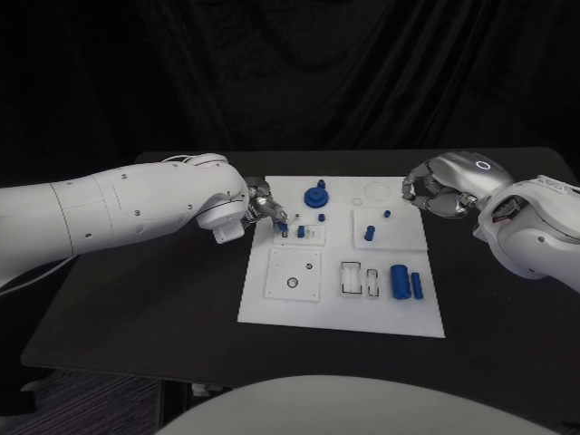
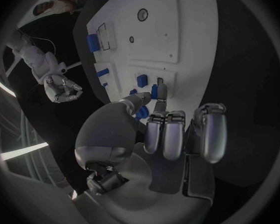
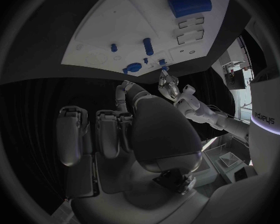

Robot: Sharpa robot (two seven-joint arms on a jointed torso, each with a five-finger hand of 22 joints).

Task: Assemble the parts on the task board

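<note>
Insertion looks to be the step in hand. The left hand (image 1: 255, 216) hangs over the far-left part of the task board (image 1: 290, 304), and the left wrist view shows a small blue part (image 2: 154, 91) pinched upright between its thumb and a fingertip, just above the board's surface beside another blue piece (image 2: 142, 80) already seated. Whether the held part's lower end has met its hole I cannot tell; the fingers hide it. The right hand (image 1: 437, 193) hovers off the board's far right corner, fingers curled inward on nothing. Loose pieces lie elsewhere on the board, among them a large blue cylinder (image 1: 400, 280) near the right edge. Next, I judge, the left hand must line the part over its socket, press straight down, then release.
</note>
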